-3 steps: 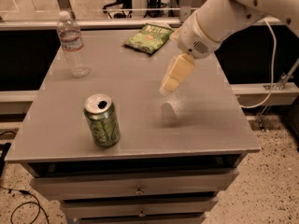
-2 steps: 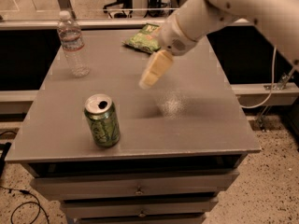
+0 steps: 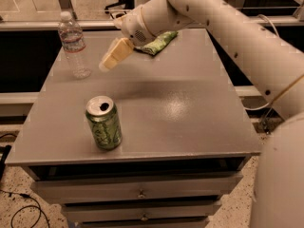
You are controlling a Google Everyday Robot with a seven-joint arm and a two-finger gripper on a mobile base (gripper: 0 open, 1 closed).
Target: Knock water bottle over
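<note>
The water bottle is a slim clear plastic bottle with a white cap. It stands upright at the far left corner of the grey table. My gripper has pale yellow fingers and hangs above the table, a short way to the right of the bottle at about its lower half. It does not touch the bottle. The white arm reaches in from the upper right.
A green soda can stands upright near the table's front left. A green snack bag lies at the back middle, partly behind the arm. Drawers sit below the table top. A dark cable lies on the floor at the lower left.
My gripper has swung left across the table, from right of the middle to close beside the water bottle. The bottle and the can have not moved.
</note>
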